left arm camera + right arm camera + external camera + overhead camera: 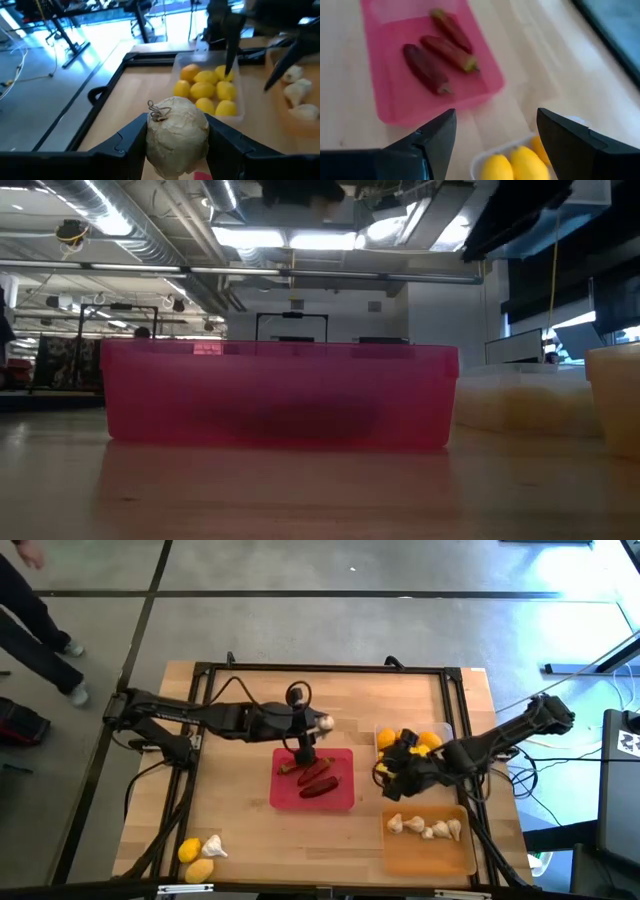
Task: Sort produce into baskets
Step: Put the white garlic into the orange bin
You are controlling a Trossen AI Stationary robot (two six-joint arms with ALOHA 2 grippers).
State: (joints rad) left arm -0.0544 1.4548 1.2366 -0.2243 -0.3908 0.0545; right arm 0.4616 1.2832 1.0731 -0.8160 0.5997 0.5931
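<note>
My left fingers (177, 150) hold a garlic bulb (177, 132) squeezed between them, above the red tray (343, 795). It belongs with the garlic in the orange tray (430, 852) — so I should carry it level. My right fingers (495, 142) hang wide and empty over the lemons (512, 165).

A translucent red tray (278, 395) sits on a wooden table (300, 490), filling the middle of the view. To its right stand a clear tray (520, 402) and, at the edge, an orange one (615, 395). Ceiling lights (290, 238) glow behind.
</note>
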